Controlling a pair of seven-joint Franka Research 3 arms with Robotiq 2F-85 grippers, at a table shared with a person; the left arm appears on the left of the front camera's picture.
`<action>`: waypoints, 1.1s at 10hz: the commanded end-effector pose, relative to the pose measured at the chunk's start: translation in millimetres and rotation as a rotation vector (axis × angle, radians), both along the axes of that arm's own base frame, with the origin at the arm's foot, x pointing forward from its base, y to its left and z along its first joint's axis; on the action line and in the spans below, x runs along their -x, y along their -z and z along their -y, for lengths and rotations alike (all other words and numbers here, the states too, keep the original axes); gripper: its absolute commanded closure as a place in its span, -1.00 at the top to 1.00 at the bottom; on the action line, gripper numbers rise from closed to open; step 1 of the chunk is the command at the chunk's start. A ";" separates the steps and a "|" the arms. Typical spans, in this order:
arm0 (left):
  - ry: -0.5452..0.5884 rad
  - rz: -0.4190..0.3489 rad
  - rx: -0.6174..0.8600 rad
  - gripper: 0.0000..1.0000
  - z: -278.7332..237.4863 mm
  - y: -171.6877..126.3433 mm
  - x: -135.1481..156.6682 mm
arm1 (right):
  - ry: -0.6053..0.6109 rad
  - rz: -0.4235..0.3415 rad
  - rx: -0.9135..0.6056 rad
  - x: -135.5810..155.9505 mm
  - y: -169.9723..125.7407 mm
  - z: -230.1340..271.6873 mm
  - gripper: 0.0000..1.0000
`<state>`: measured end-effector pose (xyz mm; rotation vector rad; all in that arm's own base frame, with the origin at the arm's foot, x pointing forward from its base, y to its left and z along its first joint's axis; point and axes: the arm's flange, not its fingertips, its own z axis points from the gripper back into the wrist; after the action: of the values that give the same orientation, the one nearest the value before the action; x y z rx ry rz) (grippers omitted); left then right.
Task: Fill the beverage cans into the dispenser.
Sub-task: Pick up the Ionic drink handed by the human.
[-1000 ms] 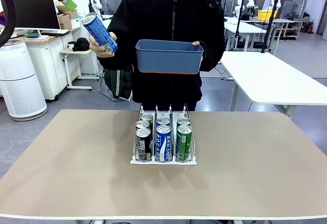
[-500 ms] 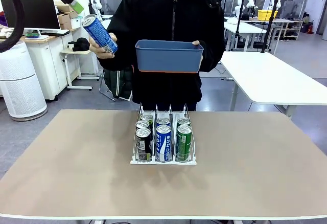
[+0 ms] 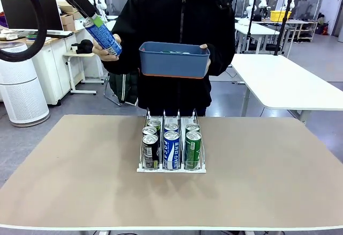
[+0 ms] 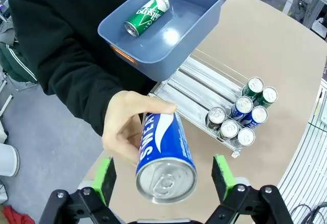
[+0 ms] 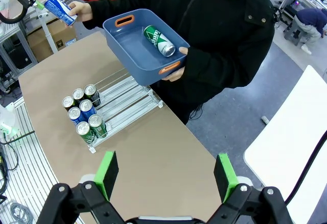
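Bracketing the blue can, left hand spread.

Left gripper: raised high beyond the table's far left corner, angled down and to the right. Jaws spread wide, green pads well apart. Black cable loops off the wrist.
Right gripper: held high above the table's right end, pointing downward. Jaws spread wide, gripping nothing.
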<state>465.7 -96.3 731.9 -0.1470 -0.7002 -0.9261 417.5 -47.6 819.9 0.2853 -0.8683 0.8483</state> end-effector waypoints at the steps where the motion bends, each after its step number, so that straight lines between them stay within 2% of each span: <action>1: 0.045 -0.034 0.018 1.00 -2.1 0.6 -7.3 | 0.003 0.002 -0.001 -0.2 1.2 -0.6 1.00; 6: 0.030 -0.074 0.011 1.00 4.5 15.4 -12.6 | 0.003 0.002 -0.001 -0.2 1.2 -0.6 1.00; 11: 0.014 -0.062 -0.005 1.00 5.6 18.3 -12.8 | 0.003 0.002 -0.001 -0.2 1.2 -0.6 1.00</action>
<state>479.0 -103.4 712.7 -0.1730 -0.6373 -0.9339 417.5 -47.6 819.9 0.2853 -0.8683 0.8483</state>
